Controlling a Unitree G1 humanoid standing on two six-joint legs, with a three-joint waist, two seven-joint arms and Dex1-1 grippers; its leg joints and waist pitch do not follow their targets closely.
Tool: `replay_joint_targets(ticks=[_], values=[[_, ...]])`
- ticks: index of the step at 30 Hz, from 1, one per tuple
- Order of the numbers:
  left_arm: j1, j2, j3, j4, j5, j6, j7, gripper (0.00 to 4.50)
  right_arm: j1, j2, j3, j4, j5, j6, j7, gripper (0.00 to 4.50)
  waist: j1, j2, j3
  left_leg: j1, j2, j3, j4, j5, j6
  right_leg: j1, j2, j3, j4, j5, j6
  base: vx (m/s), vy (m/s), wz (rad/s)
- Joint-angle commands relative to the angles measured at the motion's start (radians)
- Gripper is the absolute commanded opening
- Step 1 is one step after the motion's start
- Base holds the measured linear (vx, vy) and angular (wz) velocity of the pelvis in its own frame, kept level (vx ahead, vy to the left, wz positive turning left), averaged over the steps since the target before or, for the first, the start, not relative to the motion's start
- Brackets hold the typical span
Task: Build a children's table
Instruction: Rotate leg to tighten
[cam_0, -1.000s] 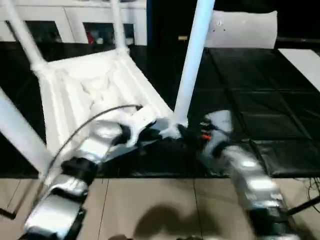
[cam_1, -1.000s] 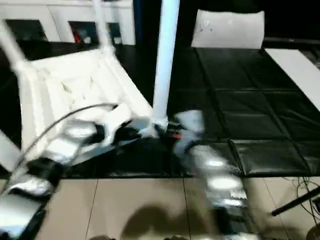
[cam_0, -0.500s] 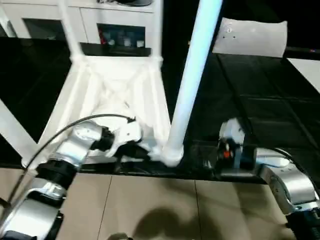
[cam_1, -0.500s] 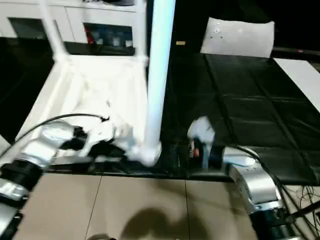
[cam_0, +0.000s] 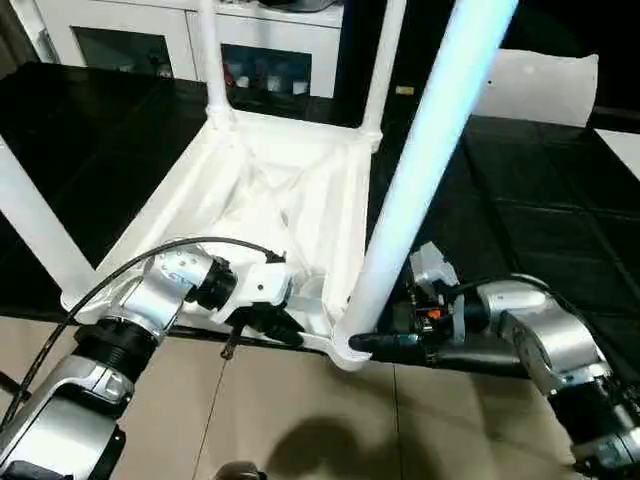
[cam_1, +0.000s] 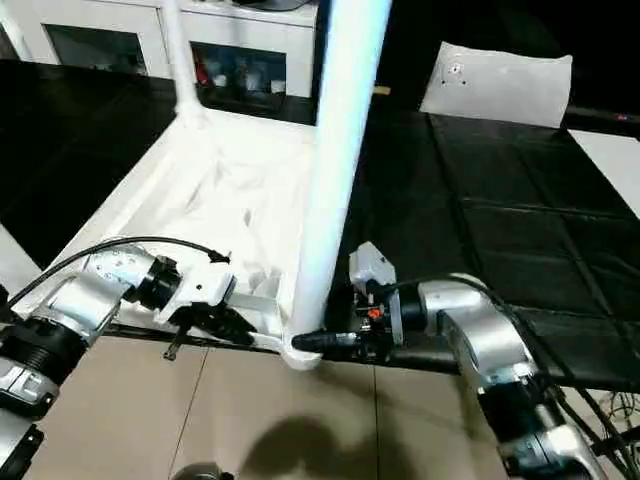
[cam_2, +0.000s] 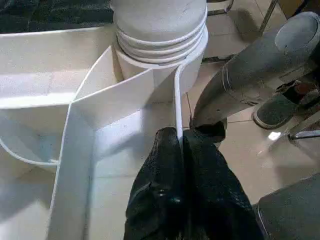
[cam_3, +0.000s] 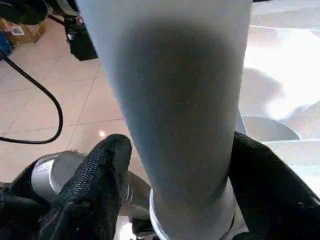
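At the near corner of the upturned table top (cam_0: 270, 200), the right pincer (cam_3: 170, 200) has come around the near leg (cam_0: 420, 190), fingers apart; the left pincer (cam_2: 180, 145) stays clamped on the rim, steadying for seating.

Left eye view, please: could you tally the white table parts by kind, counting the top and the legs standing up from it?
table top: 1
legs: 4
Total: 5
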Motion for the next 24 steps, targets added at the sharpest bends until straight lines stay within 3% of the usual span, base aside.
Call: replay_joint_targets(ticks=[1,2,8,9,11,13,15,16,19,22,23,24], values=[[-0.001,-0.017,-0.045,-0.023,0.017,-0.022,-0.028,0.0,-0.015,-0.001,0.017,0.015,-0.002,-0.011,0.029,2.72,-0.008,-0.001,-0.061,0.007,0.089,-0.031,-0.069,-0.076,0.043,0.054,-0.12,0.092,-0.072,-0.175,-0.121,0.0,0.0,0.0],[0.0,-0.016,-0.045,-0.024,0.017,-0.021,-0.028,0.0,-0.02,0.0,0.02,0.023,-0.002,-0.014,0.034,2.6,-0.007,-0.004,-0.062,0.006,0.089,-0.03,-0.068,-0.069,0.045,0.055,-0.12,0.093,-0.07,-0.165,-0.122,0.0,0.0,0.0],[-0.003,-0.013,-0.042,0.0,0.031,-0.047,-0.01,0.0,-0.028,0.01,0.027,0.051,-0.01,-0.031,0.048,2.1,-0.006,-0.002,-0.064,0.006,0.089,-0.031,-0.067,-0.057,0.05,0.055,-0.119,0.092,-0.066,-0.137,-0.129,0.0,0.0,0.0],[-0.002,-0.013,-0.041,0.0,0.032,-0.047,-0.008,0.0,-0.027,0.011,0.028,0.05,-0.01,-0.031,0.048,2.05,-0.006,0.003,-0.063,0.006,0.09,-0.032,-0.067,-0.059,0.048,0.055,-0.12,0.092,-0.066,-0.137,-0.13,0.0,0.0,0.0],[-0.002,-0.016,-0.033,0.005,0.032,-0.048,0.011,0.0,-0.023,0.016,0.027,0.044,-0.008,-0.03,0.046,2.02,-0.005,0.0,-0.063,0.007,0.089,-0.031,-0.067,-0.066,0.046,0.055,-0.119,0.092,-0.068,-0.143,-0.128,0.0,0.0,0.0],[-0.008,-0.028,-0.018,0.023,0.033,-0.043,0.054,0.0,-0.008,0.027,0.017,0.019,0.009,-0.014,0.028,1.99,-0.004,0.003,-0.063,0.006,0.088,-0.03,-0.067,-0.07,0.044,0.055,-0.119,0.092,-0.07,-0.15,-0.127,0.0,0.0,0.0],[-0.01,-0.037,-0.008,0.032,0.033,-0.033,0.079,0.0,0.004,0.038,0.007,0.002,0.024,0.001,0.008,1.99,-0.002,0.002,-0.061,0.009,0.089,-0.031,-0.069,-0.089,0.038,0.053,-0.119,0.092,-0.075,-0.183,-0.118,0.0,0.0,0.0],[-0.013,-0.046,0.001,0.039,0.031,-0.027,0.105,0.0,0.016,0.053,-0.007,-0.015,0.04,0.02,-0.024,1.98,-0.002,0.007,-0.06,0.01,0.09,-0.031,-0.069,-0.093,0.037,0.052,-0.119,0.092,-0.076,-0.192,-0.117,0.0,0.0,0.0],[-0.023,-0.075,0.027,0.057,0.03,0.019,0.182,0.0,0.063,0.095,-0.022,-0.064,0.031,0.035,-0.135,1.98,0.0,0.005,-0.056,0.016,0.092,-0.033,-0.075,-0.128,0.013,0.048,-0.122,0.095,-0.087,-0.246,-0.1,0.0,0.0,0.0],[-0.031,-0.107,0.048,0.065,0.033,0.091,0.262,0.0,0.101,0.155,-0.033,-0.077,-0.025,0.035,-0.295,1.98,-0.012,0.006,-0.049,0.019,0.085,-0.037,-0.081,-0.201,-0.018,0.047,-0.126,0.09,-0.108,-0.4,-0.063,0.0,0.0,0.0],[-0.04,-0.14,0.073,0.074,0.028,0.157,0.337,0.0,0.123,0.208,-0.044,-0.08,-0.063,0.036,-0.414,1.97,-0.016,0.009,-0.044,0.02,0.083,-0.04,-0.081,-0.225,-0.021,0.045,-0.127,0.087,-0.116,-0.453,-0.05,0.0,0.0,0.0],[-0.046,-0.16,0.084,0.079,0.029,0.184,0.378,0.0,0.126,0.243,-0.055,-0.077,-0.083,0.052,-0.488,1.97,-0.029,0.004,-0.03,0.04,0.074,-0.043,-0.076,-0.304,-0.041,0.033,-0.128,0.07,-0.149,-0.646,0.011,0.0,0.0,0.0]])
